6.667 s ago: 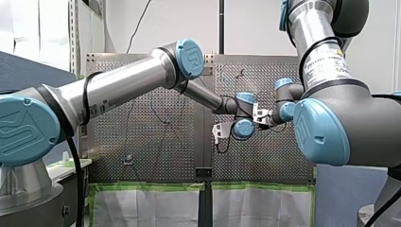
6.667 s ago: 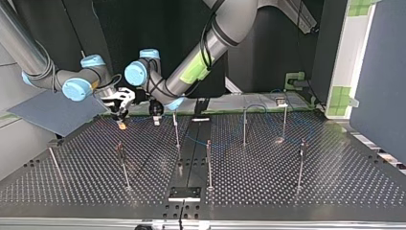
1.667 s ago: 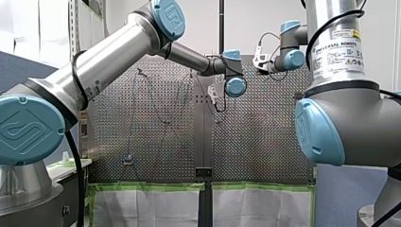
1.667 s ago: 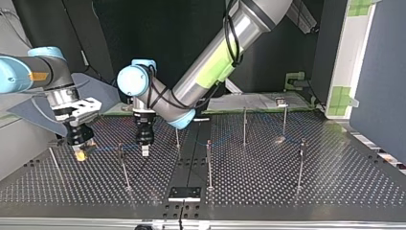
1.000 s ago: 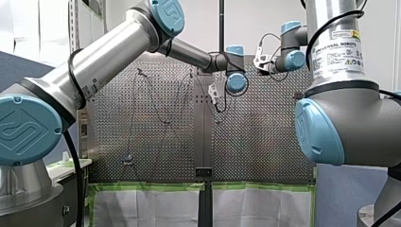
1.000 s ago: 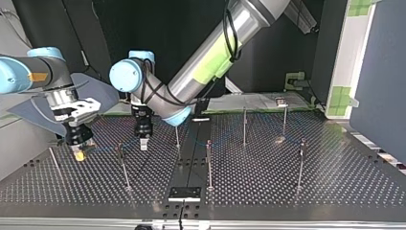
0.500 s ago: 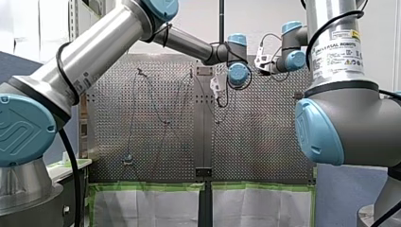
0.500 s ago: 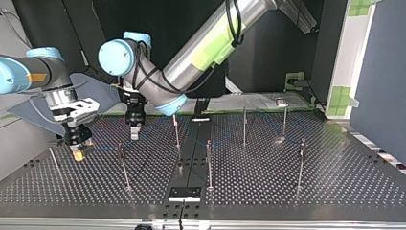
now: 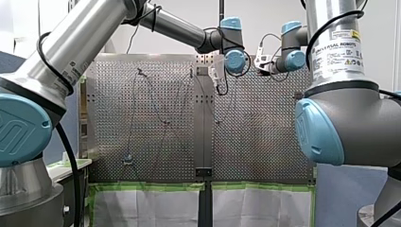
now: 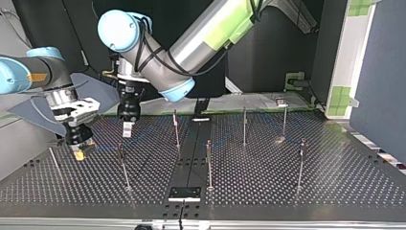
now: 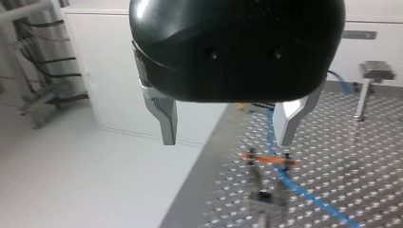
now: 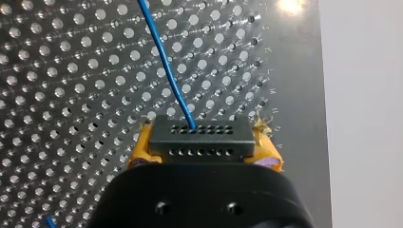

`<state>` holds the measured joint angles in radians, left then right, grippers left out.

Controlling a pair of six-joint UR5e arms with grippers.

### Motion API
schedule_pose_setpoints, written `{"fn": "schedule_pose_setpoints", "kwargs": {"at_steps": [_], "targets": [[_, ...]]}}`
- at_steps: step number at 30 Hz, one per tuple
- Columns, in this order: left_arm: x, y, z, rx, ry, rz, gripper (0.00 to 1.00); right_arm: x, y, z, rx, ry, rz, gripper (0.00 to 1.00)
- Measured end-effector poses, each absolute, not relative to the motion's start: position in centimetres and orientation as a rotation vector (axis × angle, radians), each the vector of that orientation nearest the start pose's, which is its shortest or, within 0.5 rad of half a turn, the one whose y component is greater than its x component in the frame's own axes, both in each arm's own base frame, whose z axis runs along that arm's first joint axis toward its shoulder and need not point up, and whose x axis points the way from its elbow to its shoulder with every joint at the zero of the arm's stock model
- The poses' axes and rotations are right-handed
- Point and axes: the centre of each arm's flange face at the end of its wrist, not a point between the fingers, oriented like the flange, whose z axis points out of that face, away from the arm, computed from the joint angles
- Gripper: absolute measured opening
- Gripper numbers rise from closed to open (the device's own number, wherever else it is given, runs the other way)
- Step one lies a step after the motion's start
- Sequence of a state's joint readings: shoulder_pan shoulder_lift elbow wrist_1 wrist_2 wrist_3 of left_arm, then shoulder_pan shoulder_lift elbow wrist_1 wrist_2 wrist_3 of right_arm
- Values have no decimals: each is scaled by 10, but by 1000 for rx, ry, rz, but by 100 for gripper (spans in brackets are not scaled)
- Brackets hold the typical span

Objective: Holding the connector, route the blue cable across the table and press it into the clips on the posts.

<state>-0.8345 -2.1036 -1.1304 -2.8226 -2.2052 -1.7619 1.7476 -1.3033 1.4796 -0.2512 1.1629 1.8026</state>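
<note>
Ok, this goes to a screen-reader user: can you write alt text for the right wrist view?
My right gripper, with yellow pads, is shut on a dark connector that has two rows of small holes. A blue cable leaves the connector and runs ahead of the gripper over the perforated metal table.

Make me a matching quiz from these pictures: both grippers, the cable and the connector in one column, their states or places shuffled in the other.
1. left gripper
2. right gripper
3. blue cable
4. connector

a. clamped between yellow pads
b. open, holding nothing
c. shut
d. leads off over the perforated table

Pairs: 1-b, 2-c, 3-d, 4-a.
</note>
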Motion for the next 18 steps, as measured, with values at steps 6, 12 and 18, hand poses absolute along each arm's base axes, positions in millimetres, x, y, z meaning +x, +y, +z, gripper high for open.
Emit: {"fn": "schedule_pose_setpoints", "kwargs": {"at_steps": [6, 12, 18], "targets": [[417, -553, 432, -155, 1346, -465, 100, 277, -556, 411, 1522, -1020, 1813, 0], [409, -532, 450, -214, 1296, -518, 100, 281, -554, 411, 1530, -1016, 1813, 0], [391, -518, 463, -236, 1270, -547, 100, 285, -551, 410, 1542, -1012, 1812, 0]]}}
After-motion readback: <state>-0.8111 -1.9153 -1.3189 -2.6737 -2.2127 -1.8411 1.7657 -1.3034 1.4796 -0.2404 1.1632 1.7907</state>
